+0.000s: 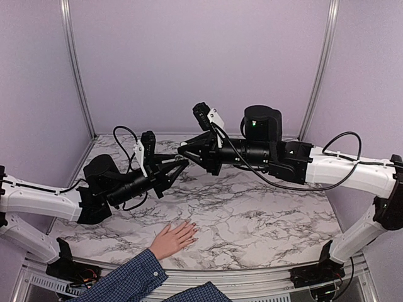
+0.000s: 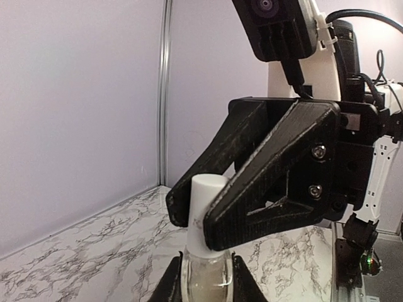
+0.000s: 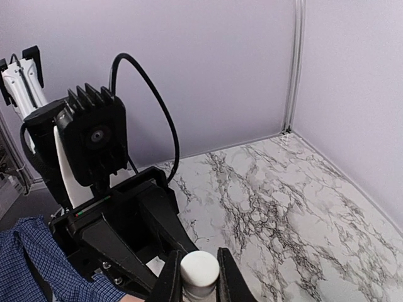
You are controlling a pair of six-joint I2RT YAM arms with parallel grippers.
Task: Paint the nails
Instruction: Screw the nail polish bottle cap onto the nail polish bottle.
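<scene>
My left pincer [image 1: 178,165] clamps the polish bottle [image 2: 204,283], my right pincer [image 1: 184,151] its white cap [image 3: 200,269]; unscrewing it likely comes next.

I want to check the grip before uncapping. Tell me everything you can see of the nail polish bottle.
The bottle is small, with a clear, glass-looking body holding pale, cloudy contents and a plain white cylindrical cap, which is still on. It is held in the air above the marble table, lined up between the two arms. The left tool pinches the body from both sides, and the right tool is closed on the cap. Nothing else touches it. No label can be seen.
</scene>
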